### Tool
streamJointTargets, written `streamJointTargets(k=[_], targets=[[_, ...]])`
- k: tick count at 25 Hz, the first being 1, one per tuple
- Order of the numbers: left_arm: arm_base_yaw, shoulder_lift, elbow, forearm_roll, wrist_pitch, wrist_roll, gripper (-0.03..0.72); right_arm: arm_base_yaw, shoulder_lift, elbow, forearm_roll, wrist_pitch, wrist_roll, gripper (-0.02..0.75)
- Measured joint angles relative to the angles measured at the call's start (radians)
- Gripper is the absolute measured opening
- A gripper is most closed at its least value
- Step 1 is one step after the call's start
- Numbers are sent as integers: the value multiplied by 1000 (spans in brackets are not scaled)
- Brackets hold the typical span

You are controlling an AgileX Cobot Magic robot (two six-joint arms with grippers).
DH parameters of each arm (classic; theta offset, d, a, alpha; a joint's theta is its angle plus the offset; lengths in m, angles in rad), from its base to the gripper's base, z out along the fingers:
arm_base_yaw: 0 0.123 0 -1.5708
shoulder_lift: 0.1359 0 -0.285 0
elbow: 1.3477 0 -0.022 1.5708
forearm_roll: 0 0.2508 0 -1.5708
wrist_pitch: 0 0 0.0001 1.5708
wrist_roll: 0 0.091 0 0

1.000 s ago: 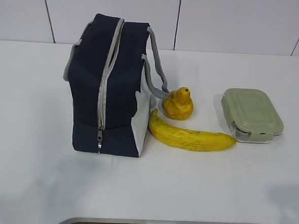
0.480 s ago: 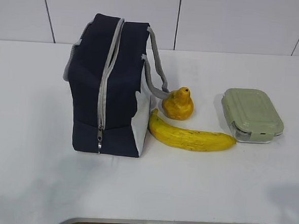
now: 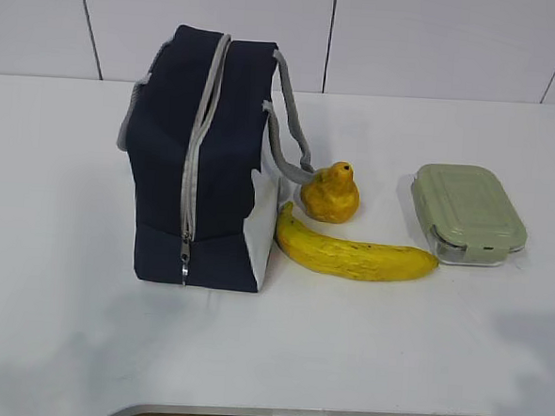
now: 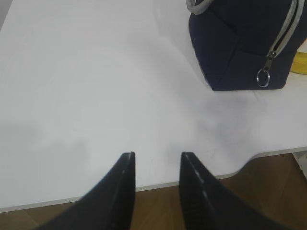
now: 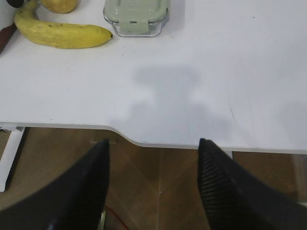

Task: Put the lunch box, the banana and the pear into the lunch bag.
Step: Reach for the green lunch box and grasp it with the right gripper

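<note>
The navy lunch bag (image 3: 205, 161) stands on the white table (image 3: 70, 205), left of centre, its grey zipper undone with the ring pull (image 4: 263, 77) low at the front. The pear (image 3: 331, 192) sits just right of the bag. The banana (image 3: 350, 253) lies in front of the pear. The lunch box (image 3: 467, 214) with its pale green lid lies at the right. My left gripper (image 4: 157, 155) is open and empty over the table's front edge, left of the bag (image 4: 244, 43). My right gripper (image 5: 153, 142) is open and empty, off the front edge, short of the banana (image 5: 60, 32) and lunch box (image 5: 136, 17).
The table's front edge (image 3: 340, 415) has a curved cut-out, with brown floor (image 5: 158, 182) below. A white tiled wall (image 3: 410, 37) stands behind the table. Neither arm shows in the exterior view.
None of the objects has moved. Soft shadows on the table's front left and front right have shifted slightly.
</note>
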Motion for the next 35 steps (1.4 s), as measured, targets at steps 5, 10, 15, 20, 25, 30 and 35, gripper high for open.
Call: streamJointTargets(k=[5,10,15,20,25,30,35], targets=[[0,0,0,0,0,0,240,0,121,-26,-10,-15,11,454],[0,0,0,0,0,0,240,0,282,-44,-11,-58,59,455],[0,0,0,0,0,0,240,0,460,-85,-11,-114,68,454],[0,0,0,0,0,0,240,0,675,-182,-11,-185,70,454],[0,0,0,0,0,0,240,-49,900,-336,-11,-226,71,455],[0,0,0,0,0,0,240,-207,1055,-473,117,-231,-78,454],[0,0,0,0,0,0,240,-383,1161,-520,405,-209,-367,454]])
